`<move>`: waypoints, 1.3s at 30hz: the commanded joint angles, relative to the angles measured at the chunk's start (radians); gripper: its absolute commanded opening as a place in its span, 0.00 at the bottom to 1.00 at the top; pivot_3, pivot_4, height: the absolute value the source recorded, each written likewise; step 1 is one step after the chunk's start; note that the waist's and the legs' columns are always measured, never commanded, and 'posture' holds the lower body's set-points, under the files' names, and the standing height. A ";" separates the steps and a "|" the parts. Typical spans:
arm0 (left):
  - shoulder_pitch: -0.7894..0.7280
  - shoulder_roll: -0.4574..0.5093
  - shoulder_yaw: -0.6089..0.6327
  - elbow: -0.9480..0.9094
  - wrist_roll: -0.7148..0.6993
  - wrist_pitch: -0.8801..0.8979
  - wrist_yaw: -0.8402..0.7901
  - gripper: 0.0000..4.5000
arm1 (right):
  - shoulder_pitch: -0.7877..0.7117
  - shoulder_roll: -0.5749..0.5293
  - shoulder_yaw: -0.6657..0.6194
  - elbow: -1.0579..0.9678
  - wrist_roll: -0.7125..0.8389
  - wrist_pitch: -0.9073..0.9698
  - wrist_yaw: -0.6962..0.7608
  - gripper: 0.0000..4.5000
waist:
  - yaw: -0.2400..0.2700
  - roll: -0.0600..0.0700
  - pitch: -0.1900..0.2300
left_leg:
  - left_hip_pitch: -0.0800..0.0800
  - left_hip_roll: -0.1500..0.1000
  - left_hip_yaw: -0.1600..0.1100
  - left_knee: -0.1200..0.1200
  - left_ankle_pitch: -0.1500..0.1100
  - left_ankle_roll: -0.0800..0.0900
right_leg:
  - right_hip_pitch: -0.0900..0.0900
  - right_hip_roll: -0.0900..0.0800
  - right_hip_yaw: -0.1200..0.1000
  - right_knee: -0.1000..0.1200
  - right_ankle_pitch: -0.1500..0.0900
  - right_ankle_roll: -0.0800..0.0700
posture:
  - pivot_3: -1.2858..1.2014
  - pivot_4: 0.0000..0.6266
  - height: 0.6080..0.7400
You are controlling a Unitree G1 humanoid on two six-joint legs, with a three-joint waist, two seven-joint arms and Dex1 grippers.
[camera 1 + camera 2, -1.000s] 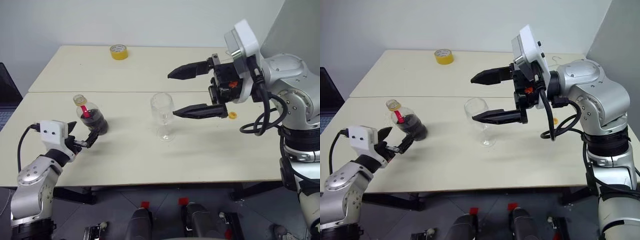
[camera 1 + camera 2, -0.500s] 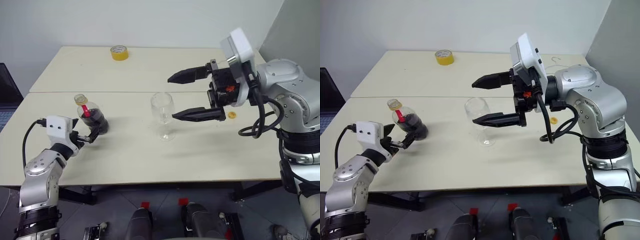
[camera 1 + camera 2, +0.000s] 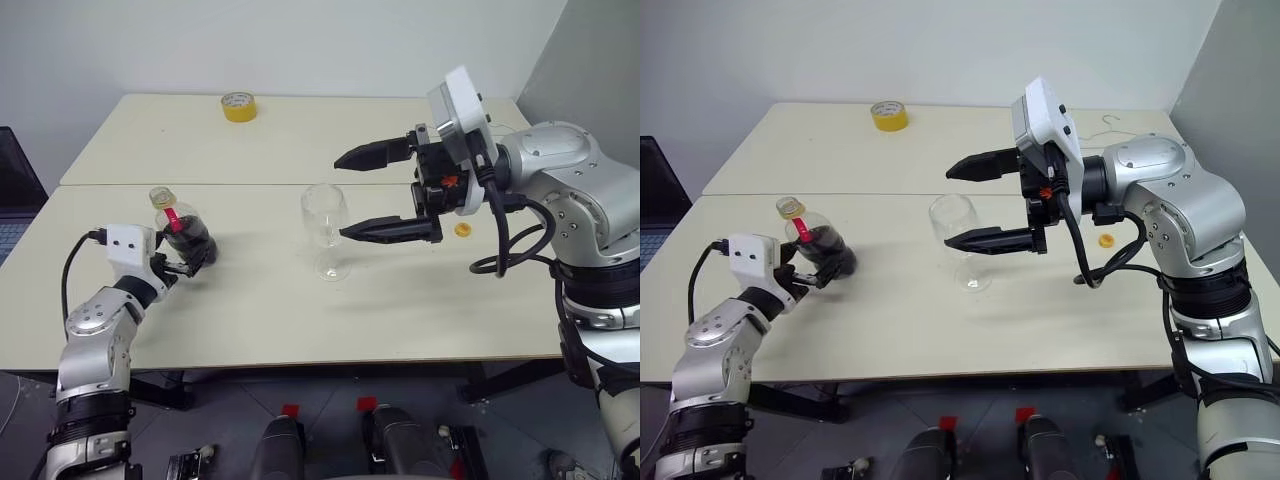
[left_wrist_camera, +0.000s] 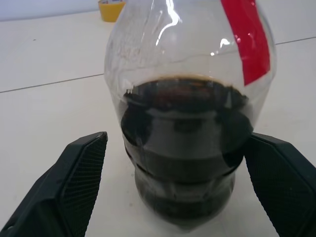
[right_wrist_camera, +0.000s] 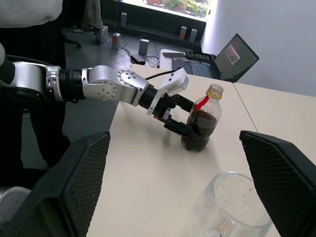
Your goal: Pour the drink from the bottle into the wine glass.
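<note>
While both arms hang over the pale bench [image 3: 400,310], the job looks to be at its grasping step: nothing is held yet and no drink has reached the glass. The right hand [image 3: 345,193] hovers high with its two black fingers spread wide, one above and beyond the wine glass [image 3: 325,230], the other level with the bowl's rim and just beside it; I cannot tell whether that lower finger touches the glass. The glass stands upright and empty, clear, with a rounded bowl on a thin stem and round foot.

Away to the other side, the left hand [image 3: 181,262] points level at the bottle [image 3: 183,232], fingers wide, one on each side of the ribbed lower body with a gap showing only on the left flank in the left wrist view. I judge that the next move is to close those fingers squarely on the ribbed waist, then lift and carry the bottle toward the glass.

That bottle is small, stubby, clear plastic, standing upright with a red strip down its shoulder. Its mouth looks open; a small yellow cap [image 3: 464,230] lies on the bench behind the right hand. The drink [image 4: 185,148], nearly black, fills roughly the lower half.
</note>
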 commanded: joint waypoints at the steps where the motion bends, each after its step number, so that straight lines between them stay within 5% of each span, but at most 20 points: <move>1: -0.027 0.005 -0.003 0.013 0.006 -0.035 -0.014 1.00 | -0.014 -0.005 -0.006 -0.017 -0.006 -0.005 -0.004 1.00 | 0.000 0.000 0.000 | 0.000 0.000 0.000 0.000 0.000 0.000 | 0.000 0.000 0.000 0.000 0.000 0.000 | 0.52 0.24 1.00; 3: -0.032 0.005 -0.006 0.020 0.005 -0.040 -0.016 1.00 | -0.013 -0.004 -0.005 -0.018 -0.008 -0.005 -0.003 1.00 | 0.000 0.000 0.000 | 0.000 0.000 0.000 0.000 0.000 0.000 | 0.000 0.000 0.000 0.000 0.000 0.000 | 0.52 0.24 1.00; 10: -0.029 0.003 -0.007 0.029 0.006 -0.049 -0.015 0.63 | -0.008 -0.007 -0.003 -0.021 -0.011 -0.005 -0.004 1.00 | 0.000 0.000 0.000 | 0.000 0.000 0.000 0.000 0.000 0.000 | 0.000 0.000 0.000 0.000 0.000 0.000 | 0.52 0.24 1.00; 21: -0.001 0.019 0.011 -0.020 0.006 -0.052 -0.005 0.63 | -0.002 -0.010 -0.006 -0.018 -0.014 -0.001 -0.006 1.00 | -0.001 0.000 0.000 | 0.000 0.000 0.000 0.000 0.000 0.000 | 0.000 0.000 0.000 0.000 0.000 0.000 | 0.52 0.24 1.00; 39: -0.184 0.227 -0.061 -0.119 0.114 -0.017 -0.047 0.63 | 0.064 -0.098 -0.115 0.050 -0.026 0.008 -0.080 1.00 | 0.001 0.000 0.000 | -0.003 -0.001 0.000 0.000 0.000 0.000 | -0.001 -0.001 0.000 -0.001 0.000 0.000 | 0.52 0.24 1.00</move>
